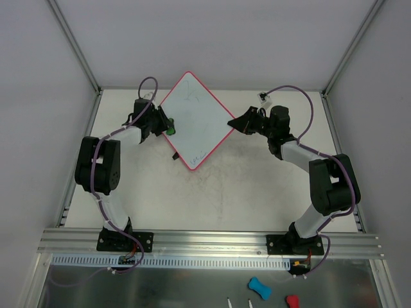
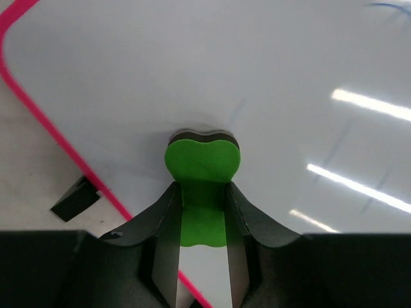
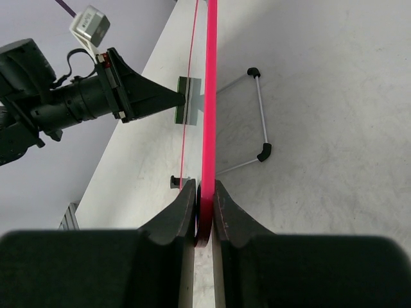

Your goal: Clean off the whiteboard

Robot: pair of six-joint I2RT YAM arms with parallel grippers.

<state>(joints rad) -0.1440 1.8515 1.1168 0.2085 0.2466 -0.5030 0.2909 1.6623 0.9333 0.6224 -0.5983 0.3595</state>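
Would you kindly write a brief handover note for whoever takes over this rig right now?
Left gripper: shut on the green eraser, pressed against the whiteboard near its left edge.
Right gripper: shut on the whiteboard's rim at the right corner.
Done: the middle looks clean.
To do: faint marks near the top corner, and more near the bottom corner.

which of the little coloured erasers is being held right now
The green eraser: it is clamped in the left gripper and pressed flat against the whiteboard. The blue eraser and the red eraser lie loose at the near edge, in no gripper.
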